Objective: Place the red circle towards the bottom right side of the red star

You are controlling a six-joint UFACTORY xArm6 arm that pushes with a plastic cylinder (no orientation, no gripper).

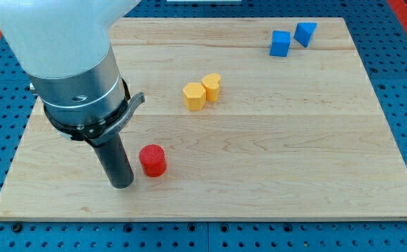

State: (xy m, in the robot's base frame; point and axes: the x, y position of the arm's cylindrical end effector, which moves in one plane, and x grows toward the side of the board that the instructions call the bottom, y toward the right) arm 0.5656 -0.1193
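The red circle (152, 160) is a short red cylinder near the view's bottom left of the wooden board (273, 154). My tip (122, 185) rests on the board just to the view's left of the red circle and slightly below it, a small gap apart. The rod rises from there into the large grey arm body that fills the view's top left. No red star shows in the view; it may be hidden behind the arm.
Two yellow blocks, a hexagon (194, 96) and a rounder one (211, 87), sit touching near the board's upper middle. Two blue blocks (280, 43) (305, 33) sit near the view's top right edge. A blue perforated table surrounds the board.
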